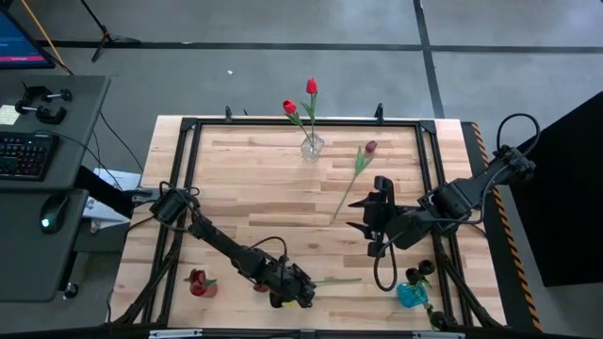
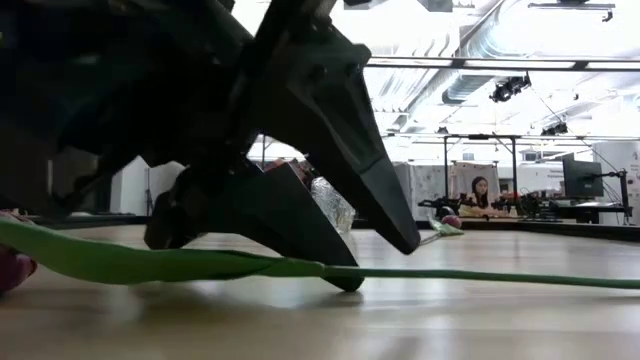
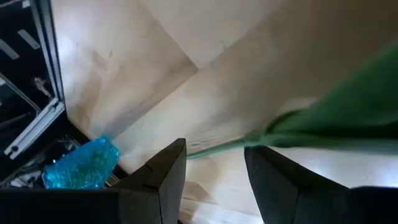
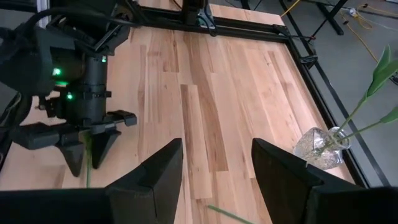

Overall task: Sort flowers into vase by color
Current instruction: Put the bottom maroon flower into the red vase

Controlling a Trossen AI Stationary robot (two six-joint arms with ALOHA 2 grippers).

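- Green and thin, the stem of an artificial tulip (image 1: 334, 281) lies flat on the pale wooden table (image 1: 264, 198) near its front edge; in the low view the left gripper (image 1: 300, 294) straddles it with fingers apart, tips at the wood, not yet closed on it.
- A clear glass vase (image 1: 312, 146) at the back edge holds two bright red tulips (image 1: 311, 87).
- One maroon-headed tulip (image 1: 370, 147) lies loose just beside it.
- A red flower head (image 1: 197, 279) rests front-left.
- A blue glass vase (image 1: 411, 296) stands front-right.
- The right gripper (image 1: 370, 227) hovers mid-table, fingers spread, holding nothing.
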